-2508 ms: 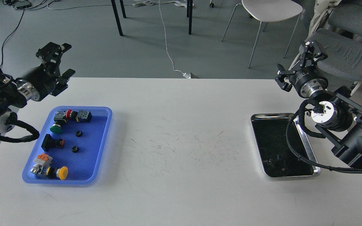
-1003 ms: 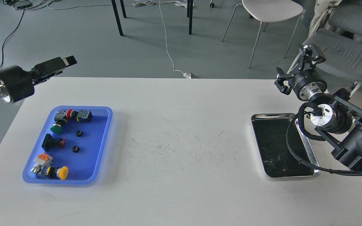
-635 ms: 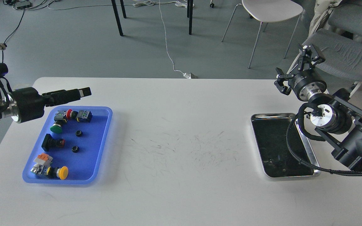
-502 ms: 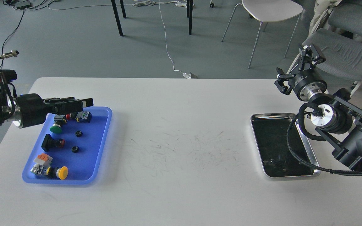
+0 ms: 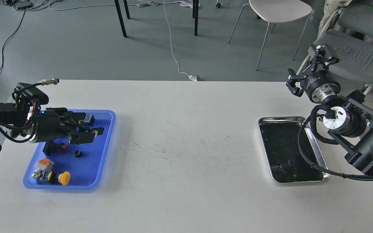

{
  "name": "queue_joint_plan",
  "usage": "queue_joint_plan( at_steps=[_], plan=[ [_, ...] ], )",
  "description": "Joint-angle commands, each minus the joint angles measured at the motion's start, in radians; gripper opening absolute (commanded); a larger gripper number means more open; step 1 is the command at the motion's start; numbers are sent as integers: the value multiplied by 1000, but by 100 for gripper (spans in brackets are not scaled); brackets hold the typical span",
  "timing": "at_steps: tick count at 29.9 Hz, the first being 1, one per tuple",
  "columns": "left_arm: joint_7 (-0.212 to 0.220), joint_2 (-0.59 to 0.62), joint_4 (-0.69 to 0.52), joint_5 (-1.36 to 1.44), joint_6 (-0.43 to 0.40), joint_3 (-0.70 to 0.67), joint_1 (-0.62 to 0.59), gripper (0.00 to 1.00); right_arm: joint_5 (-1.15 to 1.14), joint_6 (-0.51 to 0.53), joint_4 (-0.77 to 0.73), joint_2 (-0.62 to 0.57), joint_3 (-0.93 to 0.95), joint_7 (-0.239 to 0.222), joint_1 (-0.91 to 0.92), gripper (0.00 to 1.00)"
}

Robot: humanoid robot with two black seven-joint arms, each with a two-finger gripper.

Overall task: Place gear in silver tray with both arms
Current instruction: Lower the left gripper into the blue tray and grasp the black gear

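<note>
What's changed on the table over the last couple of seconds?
The left gripper swung down from beyond the table's far-left corner to hover over the blue tray, hiding one black gear. Nothing gripped yet. The right gripper barely shifted; the silver tray stays empty.

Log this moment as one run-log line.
left gripper: open, over blue tray | right gripper: open, raised | silver tray: no gear

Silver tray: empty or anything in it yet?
Empty, as far as visible. The silver tray shows only its dark reflective bottom; the right arm's cable crosses its right side. The small black gears remain in the blue tray.
</note>
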Motion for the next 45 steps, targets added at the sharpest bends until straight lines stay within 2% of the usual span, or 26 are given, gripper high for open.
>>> queue_joint_plan(
  at_steps=[1,7,12,19,23,30,37,45],
  plan=[
    [0,-13,7,42,21,13,11,96,2,2,1,-7,24,-1,0,99],
    [0,-29,42,134,72,40,11,92,4,2,4,-7,65,-3,-6,99],
    [0,-70,137,200,124,42,11,88,4,2,7,-8,75,-3,-6,99],
    [0,-93,177,225,141,77,10,87,4,0,13,-8,87,-3,-6,99],
    [0,-109,185,228,193,126,11,86,2,-2,13,-8,87,-3,-6,99],
    [0,-138,280,231,256,157,10,82,2,-2,13,-8,85,-3,-6,99],
    [0,-159,349,257,285,160,10,80,2,-3,20,-8,85,-1,-5,99],
    [0,-181,433,254,362,235,2,77,2,-2,20,-8,82,-1,-6,99]
  ],
)
